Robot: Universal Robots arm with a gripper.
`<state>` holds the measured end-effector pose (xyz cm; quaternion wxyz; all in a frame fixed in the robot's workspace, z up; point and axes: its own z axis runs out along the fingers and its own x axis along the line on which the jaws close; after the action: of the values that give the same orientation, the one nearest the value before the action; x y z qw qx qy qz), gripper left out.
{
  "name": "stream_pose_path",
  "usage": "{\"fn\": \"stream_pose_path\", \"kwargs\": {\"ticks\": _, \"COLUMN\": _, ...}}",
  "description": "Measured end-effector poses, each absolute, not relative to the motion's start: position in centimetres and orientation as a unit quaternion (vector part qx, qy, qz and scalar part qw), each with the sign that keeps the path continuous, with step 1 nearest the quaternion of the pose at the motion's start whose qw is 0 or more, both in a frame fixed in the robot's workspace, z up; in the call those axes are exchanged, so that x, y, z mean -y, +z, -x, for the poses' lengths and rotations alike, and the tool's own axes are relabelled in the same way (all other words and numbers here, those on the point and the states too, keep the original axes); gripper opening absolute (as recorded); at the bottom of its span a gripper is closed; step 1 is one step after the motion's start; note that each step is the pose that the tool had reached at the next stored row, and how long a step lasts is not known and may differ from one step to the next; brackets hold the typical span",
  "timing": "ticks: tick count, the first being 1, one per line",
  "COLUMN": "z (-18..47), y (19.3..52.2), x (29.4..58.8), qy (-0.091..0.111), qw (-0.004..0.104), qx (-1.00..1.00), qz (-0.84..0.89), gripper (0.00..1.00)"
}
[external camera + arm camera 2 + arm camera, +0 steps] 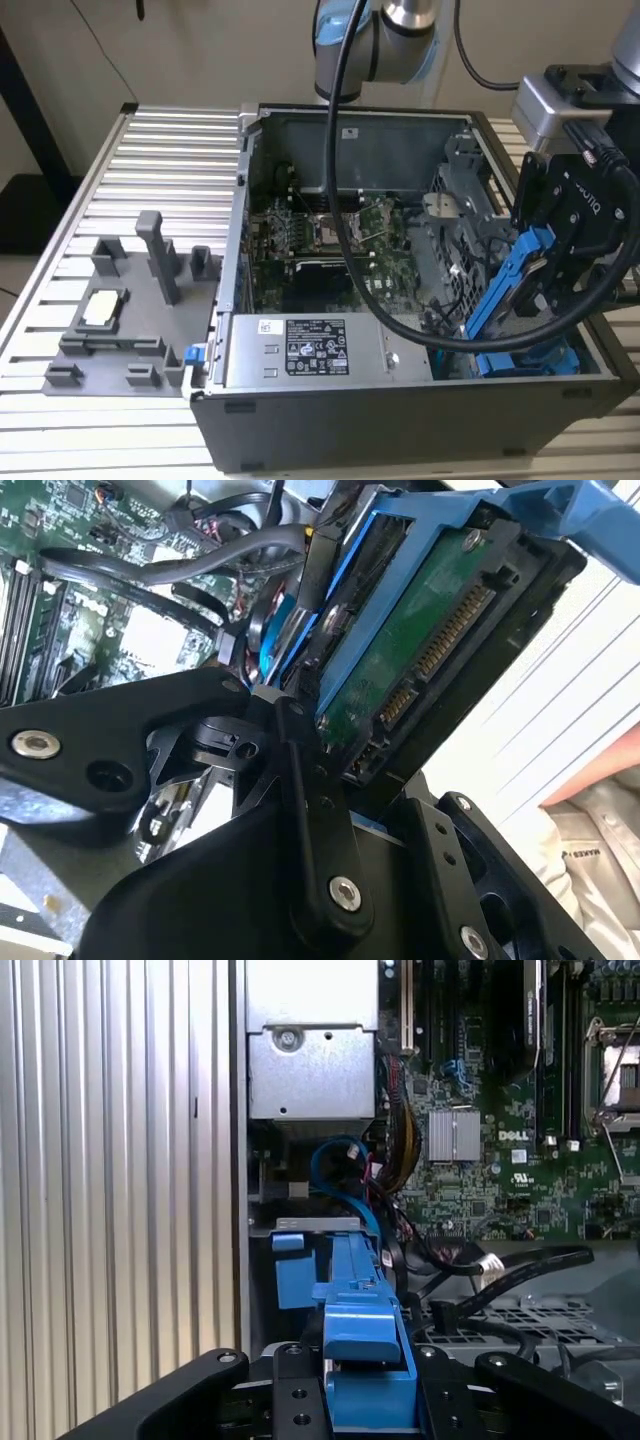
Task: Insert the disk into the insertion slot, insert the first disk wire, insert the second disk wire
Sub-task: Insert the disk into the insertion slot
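The disk [508, 290], a drive in a bright blue carrier, hangs tilted over the case's corner at the exterior view's right, its low end down by the bay. My gripper [548, 285] is shut on it. In the second wrist view the disk's green circuit board and connector [420, 650] face the camera between my black fingers [300, 780]. In the first wrist view the blue carrier [365, 1335] sits clamped in my gripper [365, 1405]. The insertion slot [530, 362], with blue rails, lies directly below the disk. A looped blue cable [335, 1155] and a wire bundle lie beside the bay.
The open computer case holds a green motherboard [330, 240], a grey labelled power-supply box [300, 350] and a perforated metal cage [460, 200]. A black cable [345, 200] hangs from the arm across the case. A grey fixture plate [130, 320] lies on the slatted table [170, 150].
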<state>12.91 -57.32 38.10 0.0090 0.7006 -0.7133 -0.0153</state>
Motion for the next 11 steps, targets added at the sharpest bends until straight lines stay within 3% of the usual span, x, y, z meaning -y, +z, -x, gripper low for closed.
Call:
{"fn": "stream_pose_path", "kwargs": {"ticks": 7, "z": -12.92, "y": 38.0, "x": 57.32, "qy": -0.015, "qw": 0.009, "qx": 0.713, "qz": -0.701, "gripper": 0.34}}
{"fn": "stream_pose_path", "kwargs": {"ticks": 9, "z": -12.91, "y": 37.99, "x": 57.32, "qy": -0.015, "qw": 0.009, "qx": 0.713, "qz": -0.701, "gripper": 0.46}}
{"fn": "stream_pose_path", "kwargs": {"ticks": 11, "z": -12.91, "y": 38.0, "x": 57.33, "qy": -0.015, "qw": 0.009, "qx": 0.713, "qz": -0.701, "gripper": 0.46}}
